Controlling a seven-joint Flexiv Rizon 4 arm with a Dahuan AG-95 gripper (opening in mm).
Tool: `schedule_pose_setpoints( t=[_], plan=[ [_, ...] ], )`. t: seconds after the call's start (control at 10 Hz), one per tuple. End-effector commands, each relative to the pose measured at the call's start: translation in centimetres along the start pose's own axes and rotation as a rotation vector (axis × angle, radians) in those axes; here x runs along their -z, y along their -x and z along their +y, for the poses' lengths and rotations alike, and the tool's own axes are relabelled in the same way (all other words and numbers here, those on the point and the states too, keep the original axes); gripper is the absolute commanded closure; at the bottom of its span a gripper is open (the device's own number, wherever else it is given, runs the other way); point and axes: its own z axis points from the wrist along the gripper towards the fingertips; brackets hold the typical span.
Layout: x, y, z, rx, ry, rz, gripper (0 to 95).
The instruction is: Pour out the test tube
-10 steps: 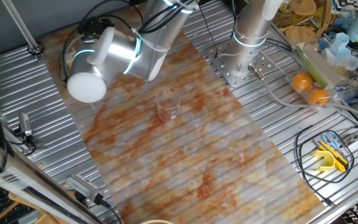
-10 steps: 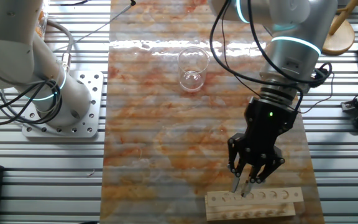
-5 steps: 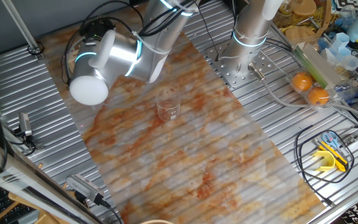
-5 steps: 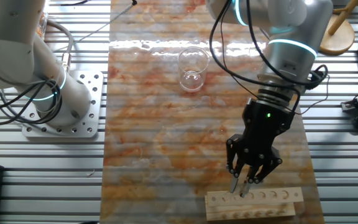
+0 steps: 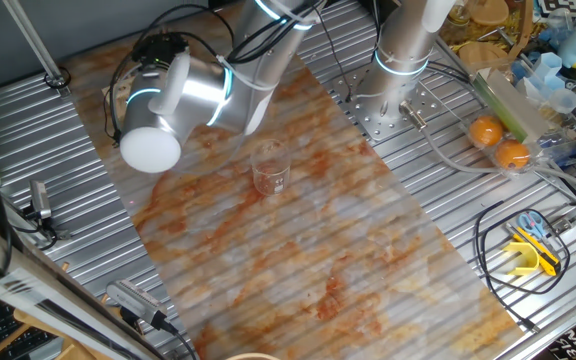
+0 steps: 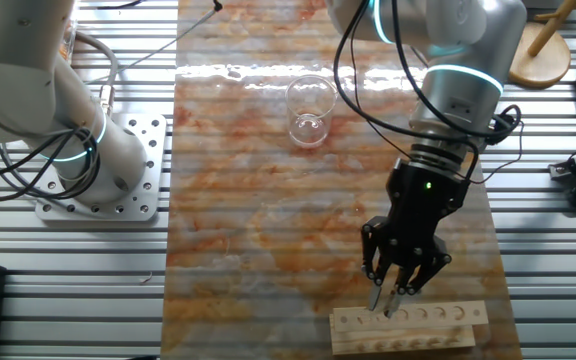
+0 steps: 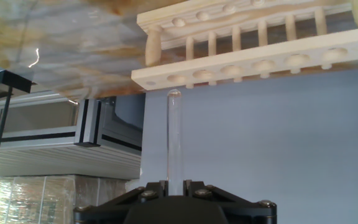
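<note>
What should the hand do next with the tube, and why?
Probably line it up with a hole in the rack, then lower it in. The hand grips the test tube, whose rounded tip sits just clear of the wooden rack, and the beaker stands far across the mat.

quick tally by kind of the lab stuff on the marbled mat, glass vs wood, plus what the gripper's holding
Glass test tube: 1, held in the gripper, its rounded end just clear of the rack
Glass beaker: 1, upright on the mat
Wooden rack: 1, at the mat's edge under the gripper
Total: 3 (2 glass, 1 wood)
</note>
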Motion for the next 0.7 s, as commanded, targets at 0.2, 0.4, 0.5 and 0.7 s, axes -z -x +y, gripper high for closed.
schedule_pose_setpoints(
  t=[0.2,0.4,0.5,0.7],
  plan=[
    [-0.02,-0.01,0.02,0.007,-0.003,0.011,95.0],
    [-0.09,0.03,0.09,0.010,-0.005,0.018,95.0],
    [-0.14,0.09,0.14,0.011,-0.011,0.019,95.0],
    [-0.17,0.15,0.16,0.012,-0.015,0.026,95.0]
  ],
)
